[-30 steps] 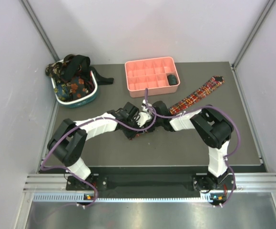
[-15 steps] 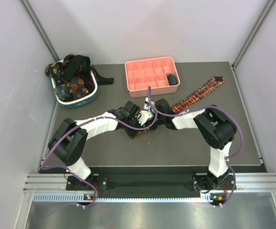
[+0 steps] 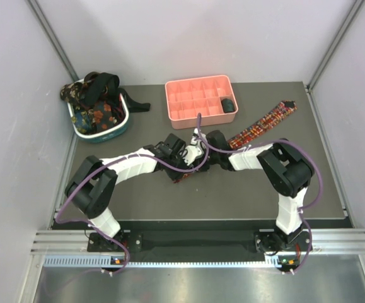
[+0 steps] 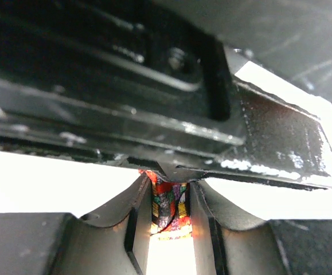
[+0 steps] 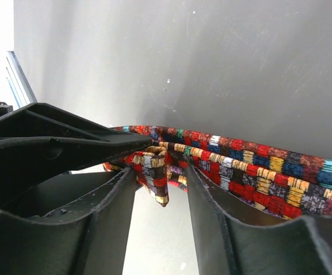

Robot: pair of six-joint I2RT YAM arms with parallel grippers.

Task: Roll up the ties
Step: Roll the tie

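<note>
Plaid tie seemingly pinched between left fingers.

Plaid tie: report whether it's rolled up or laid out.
Mostly laid out. Overhead, the plaid tie runs flat toward the table's far right corner; only its near end is bunched between the left gripper fingers.

- The plaid tie lies diagonally on the dark table, from the far right corner toward the middle.
- The left gripper and right gripper meet at the tie's near end; the right one's jaws are part open, but how the left one's stand cannot be told.
- A pink tray holds one dark object.
- The teal-and-white basket at far left is heaped with floral and black ties.
</note>
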